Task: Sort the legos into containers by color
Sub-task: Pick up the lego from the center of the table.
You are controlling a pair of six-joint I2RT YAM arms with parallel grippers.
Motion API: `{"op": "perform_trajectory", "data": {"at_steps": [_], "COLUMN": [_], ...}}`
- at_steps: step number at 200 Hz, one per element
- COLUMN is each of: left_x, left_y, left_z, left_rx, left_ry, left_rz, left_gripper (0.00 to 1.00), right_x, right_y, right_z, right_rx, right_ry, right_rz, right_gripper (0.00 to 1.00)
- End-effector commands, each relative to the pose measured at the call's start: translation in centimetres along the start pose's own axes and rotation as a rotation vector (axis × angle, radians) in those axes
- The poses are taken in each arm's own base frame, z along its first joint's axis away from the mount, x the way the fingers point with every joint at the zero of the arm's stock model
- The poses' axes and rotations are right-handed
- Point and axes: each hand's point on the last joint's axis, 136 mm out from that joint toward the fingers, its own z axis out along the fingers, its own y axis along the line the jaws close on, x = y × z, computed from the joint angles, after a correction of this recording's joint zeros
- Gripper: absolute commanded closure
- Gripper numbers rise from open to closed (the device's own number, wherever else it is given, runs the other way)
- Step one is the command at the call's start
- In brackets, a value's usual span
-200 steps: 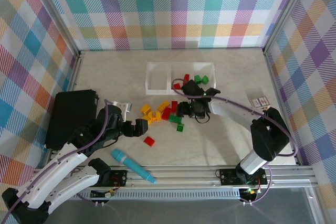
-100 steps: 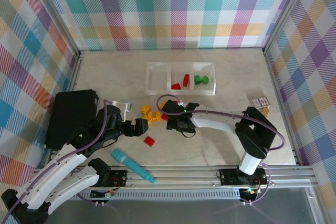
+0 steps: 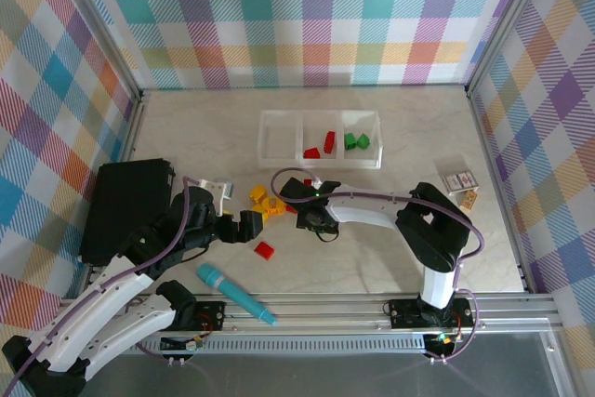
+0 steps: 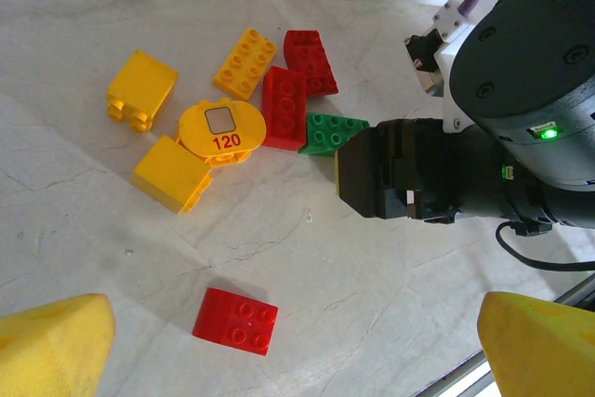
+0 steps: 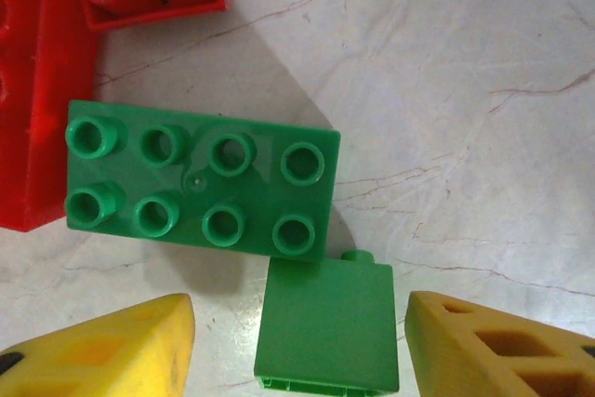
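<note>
White plastic forms the three-compartment tray (image 3: 279, 141), and it is only partly filled. Two red bricks (image 3: 321, 144) lie in its middle compartment and two green bricks (image 3: 356, 141) in the right one. The left compartment is bare, so no yellow has gone in. I judge the sorting to be under halfway.

On the table (image 3: 390, 258) just in front of the tray is a cluster of yellow bricks (image 4: 172, 172), among them an oval yellow piece (image 4: 221, 125). With them are two loose red bricks (image 4: 284, 107), a long green brick (image 5: 200, 192) and a small green brick (image 5: 327, 327). A lone red brick (image 4: 236, 320) lies apart, nearer the arms.

The right arm folds at the elbow and reaches leftward across the table, with the right gripper (image 3: 311, 219) pointed down over the pile. In its wrist view the yellow pads (image 5: 112, 346) straddle the small green brick. The jaws are apart: one pad is almost against the brick and bare table shows on the other side, so nothing is gripped yet. The left arm is held well above the table, with the left gripper (image 3: 244, 227) spread wide and empty near the lone red brick, aimed at the pile.
</note>
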Motion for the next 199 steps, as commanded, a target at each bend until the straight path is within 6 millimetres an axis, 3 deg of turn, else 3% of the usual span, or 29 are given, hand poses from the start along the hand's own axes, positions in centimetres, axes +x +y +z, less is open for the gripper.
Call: {"op": "perform_trajectory", "data": {"at_steps": [1, 65, 126, 161, 199], "left_x": [0.2, 0.3, 0.3, 0.3, 0.4], "left_y": [-0.6, -0.6, -0.5, -0.5, -0.4], "left_z": [0.1, 0.2, 0.2, 0.2, 0.3], "left_rx": [0.031, 0.030, 0.026, 0.023, 0.018], "left_ry": [0.000, 0.002, 0.005, 0.007, 0.009], "left_rz": [-0.001, -0.001, -0.001, -0.001, -0.001], "left_gripper": [0.00, 0.00, 0.00, 0.01, 0.00], "right_x": [-0.1, 0.4, -0.2, -1.6, -4.6], "right_y": [-0.1, -0.6, -2.0, -2.0, -1.2], "right_z": [0.4, 1.4, 0.6, -1.3, -5.7], "right_rx": [0.035, 0.064, 0.109, 0.094, 0.030], "right_ry": [-0.017, -0.009, -0.053, -0.105, -0.211], "right_rz": [0.008, -0.003, -0.022, -0.071, -0.130], "right_gripper": [0.42, 0.55, 0.71, 0.72, 0.72]}}
